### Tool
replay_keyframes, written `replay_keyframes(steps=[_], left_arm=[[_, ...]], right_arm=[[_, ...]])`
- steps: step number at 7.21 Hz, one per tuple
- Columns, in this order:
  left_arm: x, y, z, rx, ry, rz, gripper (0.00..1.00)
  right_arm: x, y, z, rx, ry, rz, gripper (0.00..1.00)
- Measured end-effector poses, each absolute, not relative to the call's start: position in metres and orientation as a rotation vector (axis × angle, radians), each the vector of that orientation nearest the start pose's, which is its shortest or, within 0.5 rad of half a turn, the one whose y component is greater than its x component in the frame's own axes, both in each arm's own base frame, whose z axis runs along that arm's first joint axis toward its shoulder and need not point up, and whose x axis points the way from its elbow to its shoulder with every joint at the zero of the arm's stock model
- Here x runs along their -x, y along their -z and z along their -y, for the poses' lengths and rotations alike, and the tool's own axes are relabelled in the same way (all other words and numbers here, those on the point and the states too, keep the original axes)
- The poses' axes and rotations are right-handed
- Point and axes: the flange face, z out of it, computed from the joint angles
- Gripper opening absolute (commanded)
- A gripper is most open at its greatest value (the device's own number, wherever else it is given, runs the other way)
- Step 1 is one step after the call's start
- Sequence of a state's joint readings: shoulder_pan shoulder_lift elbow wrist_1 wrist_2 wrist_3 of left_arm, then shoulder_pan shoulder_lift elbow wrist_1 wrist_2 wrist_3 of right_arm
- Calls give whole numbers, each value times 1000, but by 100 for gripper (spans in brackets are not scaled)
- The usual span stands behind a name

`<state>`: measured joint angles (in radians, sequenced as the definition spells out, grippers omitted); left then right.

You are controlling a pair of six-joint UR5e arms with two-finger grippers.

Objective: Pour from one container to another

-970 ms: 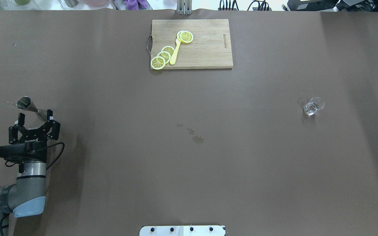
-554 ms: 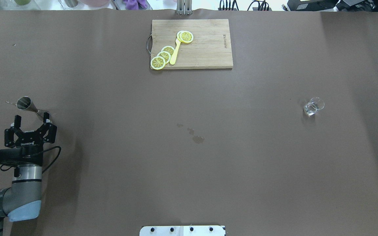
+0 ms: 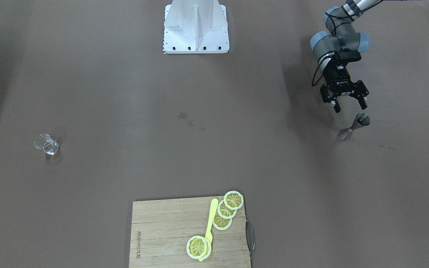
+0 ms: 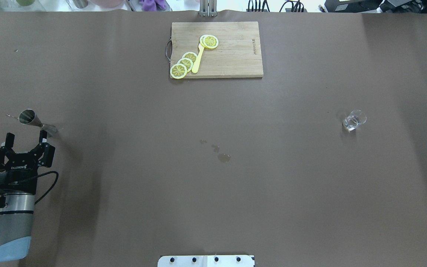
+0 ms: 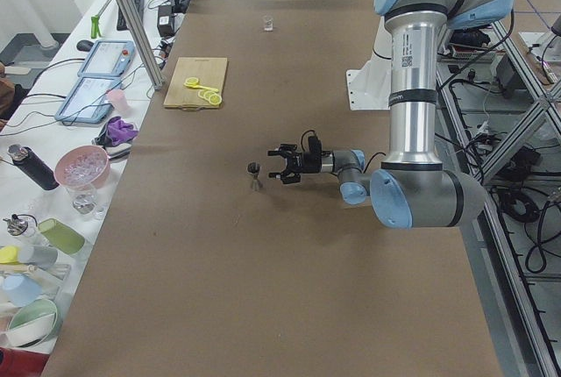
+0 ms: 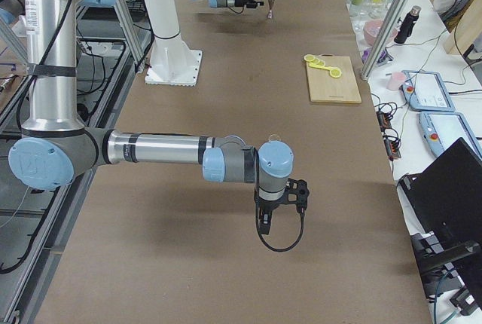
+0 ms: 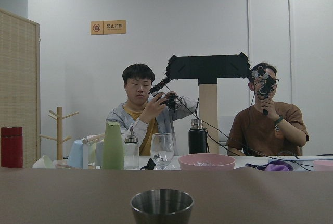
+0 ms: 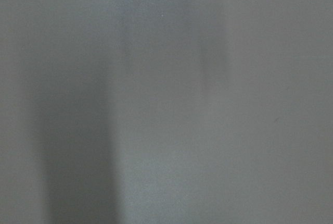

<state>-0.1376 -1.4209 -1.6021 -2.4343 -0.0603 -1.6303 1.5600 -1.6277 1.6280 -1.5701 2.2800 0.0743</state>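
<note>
The clear glass cup (image 4: pixel 354 120) stands alone on the right part of the table, also seen in the front-facing view (image 3: pixel 45 144). The steel jigger (image 4: pixel 35 122) stands upright at the far left (image 3: pixel 354 126). My left gripper (image 4: pixel 26 136) is open and level, just short of the jigger and not touching it (image 3: pixel 350 107). The jigger's rim (image 7: pixel 162 206) fills the bottom centre of the left wrist view. My right gripper (image 6: pixel 280 207) hangs over bare table near the cup's end. It shows only in the exterior right view, so I cannot tell its state.
A wooden cutting board (image 4: pixel 235 55) with lemon slices and a yellow knife lies at the far middle edge. Small wet spots (image 4: pixel 224 157) mark the table centre. The white robot base (image 4: pixel 206 260) is at the near edge. Two people sit behind cups and bottles (image 7: pixel 119 151) past the table's far edge.
My left gripper has drawn back toward the robot and slightly left, away from the jigger, staying open. The jigger and the glass cup have not moved.
</note>
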Motion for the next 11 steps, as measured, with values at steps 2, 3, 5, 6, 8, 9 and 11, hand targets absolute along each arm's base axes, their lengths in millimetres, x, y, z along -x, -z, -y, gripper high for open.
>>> replay_keyframes(steps=[2,3,5,6,8,9,11], left_arm=[[-351,-532,282,-1460,735,-579,99],[-349,-508,282,-1449,709,-570,99],[-344,-460,289,-1388,619,-552,99],[-345,-433,300,-1364,589,-555,99],[-357,-362,345,-1342,526,-575,99],[-356,-328,374,-1338,468,-593,99],[-351,-269,434,-1287,347,-705,99]], right_arm=[[-64,-664,470,30,-61,704,100],[-64,-663,471,30,-60,703,100],[-64,-664,470,31,-60,704,100],[-64,-664,469,32,-61,704,100],[-64,-666,467,35,-63,705,100],[-64,-666,467,36,-64,705,100],[-63,-667,466,39,-64,704,100]])
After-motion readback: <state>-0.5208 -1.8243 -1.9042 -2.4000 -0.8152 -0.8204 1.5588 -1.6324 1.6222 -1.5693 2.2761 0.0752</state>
